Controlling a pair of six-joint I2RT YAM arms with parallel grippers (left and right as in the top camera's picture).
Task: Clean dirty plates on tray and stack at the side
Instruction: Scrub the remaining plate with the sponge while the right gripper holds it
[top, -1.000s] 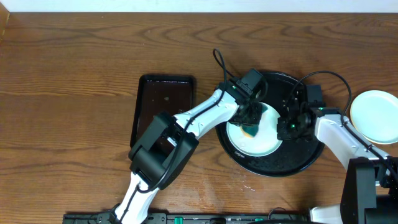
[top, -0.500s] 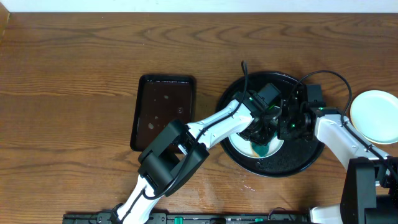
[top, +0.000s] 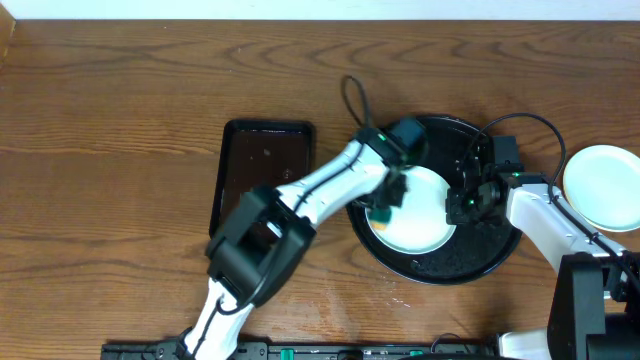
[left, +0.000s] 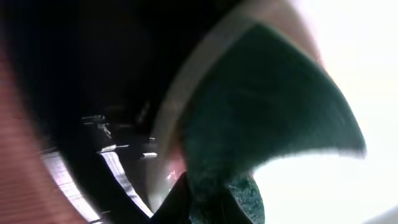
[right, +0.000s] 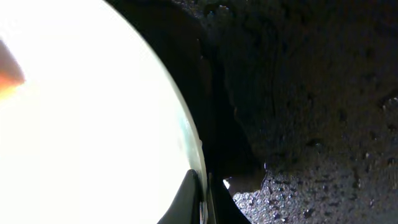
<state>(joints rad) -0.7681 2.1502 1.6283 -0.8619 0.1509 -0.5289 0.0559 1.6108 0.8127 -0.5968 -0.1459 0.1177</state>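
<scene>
A pale plate (top: 420, 215) lies in the black tray (top: 472, 250), right of centre in the overhead view and towards the tray's left side. The left gripper (top: 392, 195) hangs over the plate's upper-left part, clamped on a green sponge (left: 261, 118) that lies across the plate's rim. The right gripper (top: 460, 207) sits at the plate's right edge; in the right wrist view its fingertips are pinched together on the rim, with an orange-red smear (right: 7, 78) at the frame's far left. A second plate (top: 603, 188) rests on the table (top: 120, 150) at the right edge, apart from the tray. A brown tray (top: 262, 165) lies left of centre.
</scene>
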